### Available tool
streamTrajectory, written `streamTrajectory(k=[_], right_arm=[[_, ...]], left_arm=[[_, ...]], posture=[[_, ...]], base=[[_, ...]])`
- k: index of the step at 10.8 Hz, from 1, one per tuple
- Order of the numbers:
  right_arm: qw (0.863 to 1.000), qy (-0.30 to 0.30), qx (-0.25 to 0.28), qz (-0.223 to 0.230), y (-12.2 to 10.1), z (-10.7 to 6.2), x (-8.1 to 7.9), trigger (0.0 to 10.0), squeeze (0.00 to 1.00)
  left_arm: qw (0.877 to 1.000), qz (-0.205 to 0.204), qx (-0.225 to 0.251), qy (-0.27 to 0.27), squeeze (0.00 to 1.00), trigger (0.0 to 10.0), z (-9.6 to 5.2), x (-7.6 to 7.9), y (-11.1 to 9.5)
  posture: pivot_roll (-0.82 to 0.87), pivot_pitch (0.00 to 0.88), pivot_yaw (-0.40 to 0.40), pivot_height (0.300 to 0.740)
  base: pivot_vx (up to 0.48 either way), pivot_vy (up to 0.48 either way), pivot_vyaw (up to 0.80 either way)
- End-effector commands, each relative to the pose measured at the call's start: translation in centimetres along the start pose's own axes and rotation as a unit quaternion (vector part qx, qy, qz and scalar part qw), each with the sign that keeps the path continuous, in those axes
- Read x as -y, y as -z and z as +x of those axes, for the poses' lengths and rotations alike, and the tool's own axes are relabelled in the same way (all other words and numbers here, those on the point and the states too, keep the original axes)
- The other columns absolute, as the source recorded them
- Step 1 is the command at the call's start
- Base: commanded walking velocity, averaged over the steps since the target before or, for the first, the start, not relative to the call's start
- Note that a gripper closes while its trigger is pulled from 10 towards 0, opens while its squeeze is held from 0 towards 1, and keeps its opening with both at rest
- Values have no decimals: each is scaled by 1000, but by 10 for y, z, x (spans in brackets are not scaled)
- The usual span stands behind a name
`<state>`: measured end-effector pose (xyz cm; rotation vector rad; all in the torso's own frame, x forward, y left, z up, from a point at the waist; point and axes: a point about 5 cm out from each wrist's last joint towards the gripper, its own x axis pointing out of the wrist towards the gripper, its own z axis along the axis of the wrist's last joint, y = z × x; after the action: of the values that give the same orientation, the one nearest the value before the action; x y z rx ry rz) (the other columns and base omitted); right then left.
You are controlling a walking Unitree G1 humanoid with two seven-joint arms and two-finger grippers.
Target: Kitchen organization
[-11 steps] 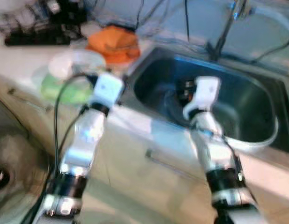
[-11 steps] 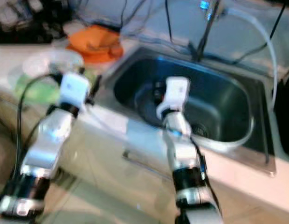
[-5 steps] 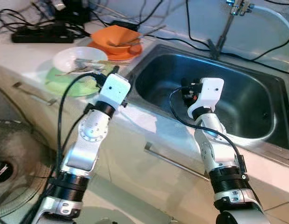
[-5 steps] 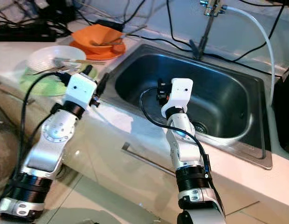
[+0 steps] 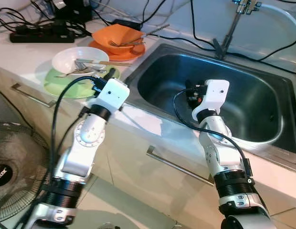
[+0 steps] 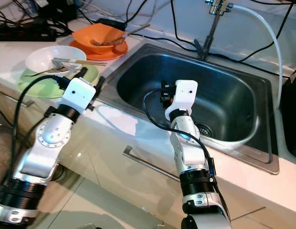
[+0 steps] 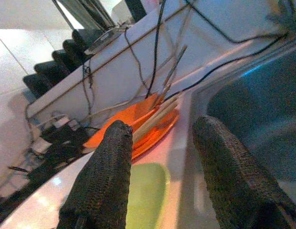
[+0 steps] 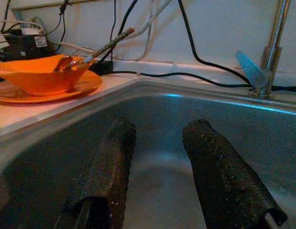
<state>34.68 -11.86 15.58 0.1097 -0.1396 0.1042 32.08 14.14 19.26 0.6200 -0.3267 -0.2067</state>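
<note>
White bowl [image 5: 79, 59] with cutlery on green plate [image 5: 59, 85], left counter; orange bowl [image 5: 117, 37] farther back. Left gripper [image 7: 162, 157] just beside plate, fingers spread, empty. Right gripper [image 8: 160, 160] over sink [image 5: 262, 138], fingers spread, empty.

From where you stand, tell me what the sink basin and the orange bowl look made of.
Rectangular sink basin: apparently stainless steel with a brushed finish, going by its grey metallic sheen and soft reflections. Orange bowl: smooth, evenly coloured and opaque, probably plastic or melamine, though glazed ceramic cannot be ruled out.
</note>
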Motion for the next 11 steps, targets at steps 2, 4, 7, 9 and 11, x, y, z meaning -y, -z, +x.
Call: streamTrajectory(k=[2,4,7,9,11], right_arm=[[1000,3,3,3,-1,1,3,10000,0],[1000,1,3,4,0,1,1,10000,0],[1000,-4,0,5,1,0,-1,10000,0],[1000,-6,-1,4,2,0,-1,10000,0],[1000,-7,-1,4,1,1,-1,10000,0]], left_arm=[[999,43,6,-20,0,10000,-2,-12,-5],[998,62,-3,-27,0,10000,-7,-17,-2],[996,82,-16,-33,0,10000,-11,-21,1],[994,94,-34,-32,0,10000,-10,-22,6],[993,104,-47,-35,0,10000,-5,-25,9]], posture=[[-35,32,-67,740],[-31,30,-69,740],[-25,23,-75,740],[-24,21,-76,740],[-27,25,-77,740]], base=[[0,0,0],[0,0,0],[0,0,0],[0,0,0],[0,0,0]])
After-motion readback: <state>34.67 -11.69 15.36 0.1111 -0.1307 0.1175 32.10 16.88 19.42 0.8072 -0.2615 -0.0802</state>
